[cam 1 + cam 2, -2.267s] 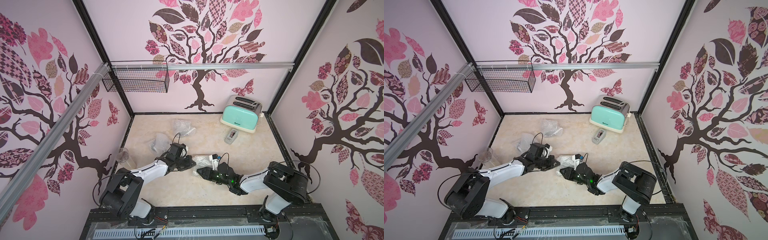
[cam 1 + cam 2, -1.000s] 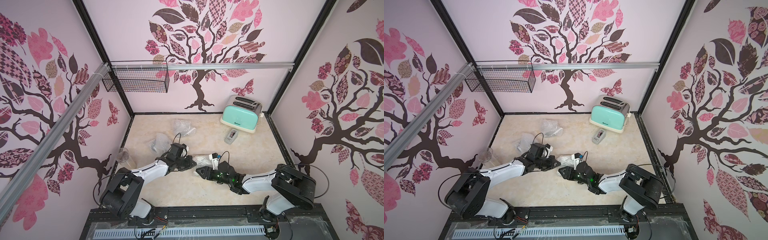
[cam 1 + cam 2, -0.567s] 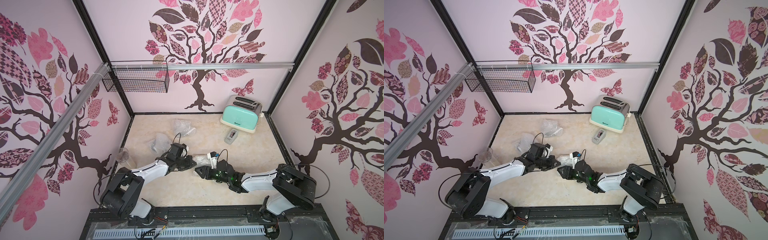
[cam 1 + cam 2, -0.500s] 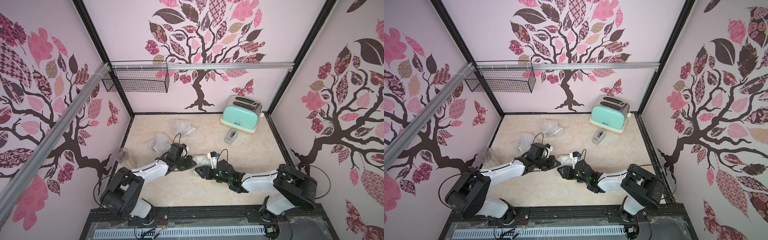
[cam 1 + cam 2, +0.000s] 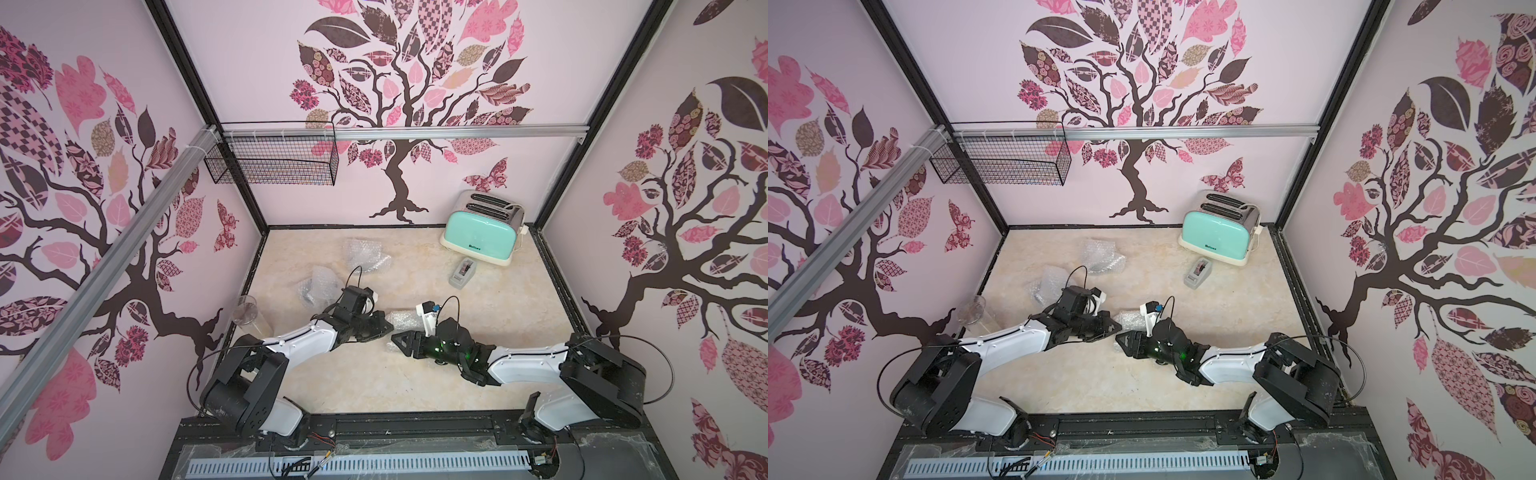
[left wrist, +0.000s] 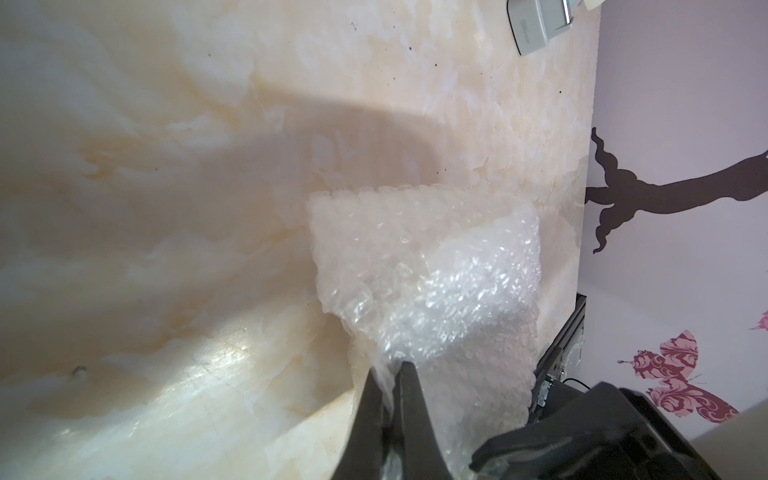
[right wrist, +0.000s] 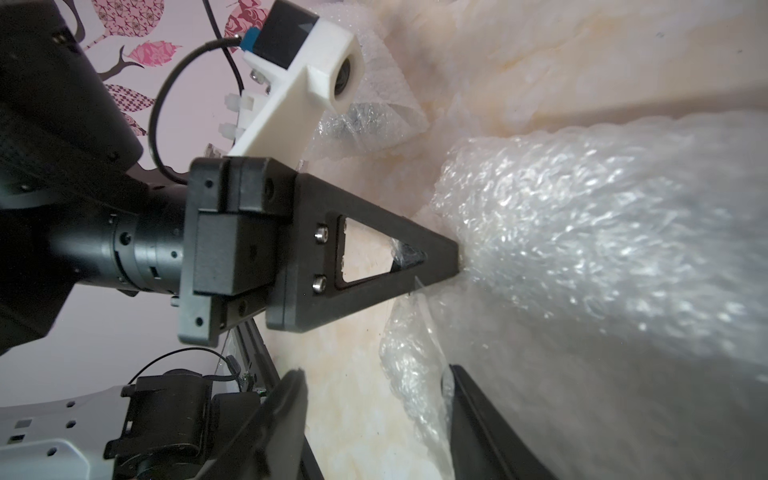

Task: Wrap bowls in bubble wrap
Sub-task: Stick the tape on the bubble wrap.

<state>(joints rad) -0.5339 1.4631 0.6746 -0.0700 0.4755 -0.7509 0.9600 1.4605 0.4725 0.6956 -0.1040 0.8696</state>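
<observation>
Bubble wrap, clear and crumpled into a shiny bundle (image 5: 402, 321), is seen near the middle of the marble-patterned tabletop (image 5: 353, 386), between the two arms, its long axis running roughly from side edge to side edge. Its edge is pinched in the pressed-together black left gripper (image 6: 390, 370). The black right gripper (image 7: 376, 374) stands spread with a loose flap between its jaws, and the bulk lies just beyond, toward the far edge. No bowl can be made out inside. Nothing is seen in the black wire basket (image 5: 270, 164).
</observation>
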